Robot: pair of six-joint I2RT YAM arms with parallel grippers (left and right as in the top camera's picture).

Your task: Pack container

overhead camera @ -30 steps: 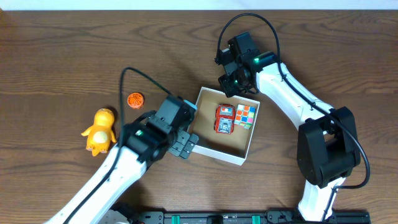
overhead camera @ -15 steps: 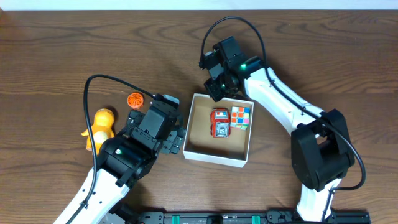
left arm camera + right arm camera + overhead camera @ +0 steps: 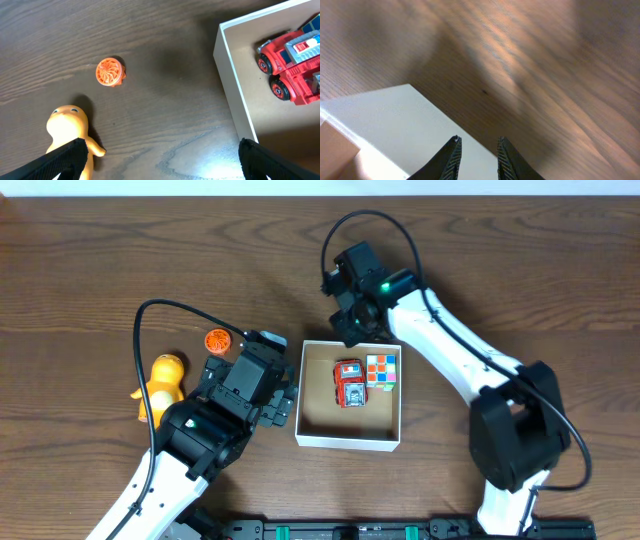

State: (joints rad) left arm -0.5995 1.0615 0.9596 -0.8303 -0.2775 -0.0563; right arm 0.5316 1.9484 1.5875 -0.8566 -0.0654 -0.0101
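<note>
Brown wood grain covers the worktop (image 3: pixel 100 260), and the container (image 3: pixel 325 420) sits on it near the middle, white walls around a tan floor. From overhead I see it lying square to the worktop's edges. A red toy truck (image 3: pixel 349 383) lies in the far half of it, with a multicoloured cube (image 3: pixel 381 371) just beside the truck on the right.

My left end effector (image 3: pixel 284 404) hovers just outside the container's left wall. On the left wrist camera its fingers (image 3: pixel 65 160) are spread wide, with only wood grain between them. The same view shows the white wall and part of the truck at the right. An orange ribbed disc (image 3: pixel 217 340) lies on the worktop to the left. A yellow-orange figure (image 3: pixel 160 388) lies near the disc, a little closer to me, and the two are apart.

My right end effector (image 3: pixel 357 332) is at the container's far wall, close to its middle. On the right wrist camera the two fingers (image 3: pixel 451 157) stand close together with a narrow gap between them. A white surface of the container shows in and beyond that gap. I cannot tell whether they are pinching the wall or merely poised over it.
</note>
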